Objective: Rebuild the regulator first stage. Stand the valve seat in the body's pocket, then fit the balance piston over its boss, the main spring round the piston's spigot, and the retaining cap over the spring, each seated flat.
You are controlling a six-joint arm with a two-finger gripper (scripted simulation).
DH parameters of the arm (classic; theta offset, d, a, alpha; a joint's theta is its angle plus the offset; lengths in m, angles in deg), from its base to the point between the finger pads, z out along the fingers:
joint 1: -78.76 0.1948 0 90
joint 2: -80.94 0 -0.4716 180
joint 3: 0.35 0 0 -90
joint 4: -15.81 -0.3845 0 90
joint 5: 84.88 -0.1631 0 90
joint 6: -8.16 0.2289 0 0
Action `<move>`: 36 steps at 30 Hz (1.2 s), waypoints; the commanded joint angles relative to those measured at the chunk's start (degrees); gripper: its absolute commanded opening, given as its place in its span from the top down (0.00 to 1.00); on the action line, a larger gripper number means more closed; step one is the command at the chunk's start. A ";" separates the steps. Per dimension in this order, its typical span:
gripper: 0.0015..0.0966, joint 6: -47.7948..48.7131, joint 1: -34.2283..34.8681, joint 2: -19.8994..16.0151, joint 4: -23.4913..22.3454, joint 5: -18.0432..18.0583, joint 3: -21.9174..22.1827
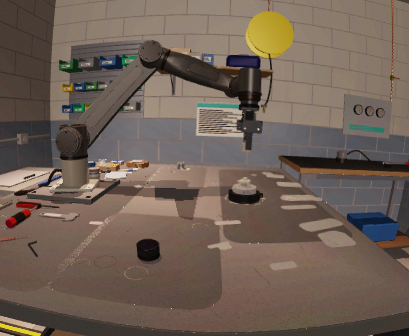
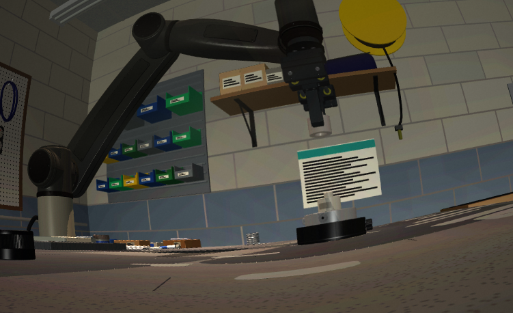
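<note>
On the dark mat at the right middle of the bench stands the regulator body [image 1: 245,193] [image 2: 331,227], a black round base with a pale ring on it, and the valve seat [image 2: 329,201] stands upright in its pocket with its boss on top. High above it I hold the balance piston [image 2: 319,126], a short pale cylinder, in my closed gripper [image 1: 248,145] [image 2: 317,121]. The black retaining cap [image 1: 148,249] [image 2: 13,244] sits on the near left mat. The main spring [image 1: 181,164] [image 2: 252,238] stands far back on the bench.
A side table [image 1: 355,167] stands to the right of the bench, a blue box [image 1: 372,225] under it. Hand tools [image 1: 17,216] lie along the left edge near the arm's base [image 1: 74,185]. A wall shelf [image 2: 301,91] hangs behind the gripper.
</note>
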 commanded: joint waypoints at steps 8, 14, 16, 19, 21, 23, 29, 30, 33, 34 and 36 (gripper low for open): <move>0.94 -0.01 0.02 -2.38 0.02 -5.64 3.27; 0.94 -0.01 0.03 -4.24 0.04 -9.31 4.99; 0.94 -0.01 0.03 -4.65 0.05 -10.05 5.29; 0.94 -0.01 0.03 -4.97 0.06 -10.65 5.52; 0.94 -0.01 0.03 -5.03 0.06 -10.78 5.56; 0.94 -0.01 0.03 -5.04 0.06 -10.81 5.57; 0.94 -0.01 0.03 -5.07 0.05 -10.84 5.60; 0.94 -0.01 0.03 -5.08 0.04 -10.84 5.61; 0.94 -0.01 0.03 -5.09 0.04 -10.85 5.62; 0.94 -0.01 0.03 -5.09 0.04 -10.85 5.62; 0.94 -0.01 0.03 -5.10 0.04 -10.85 5.63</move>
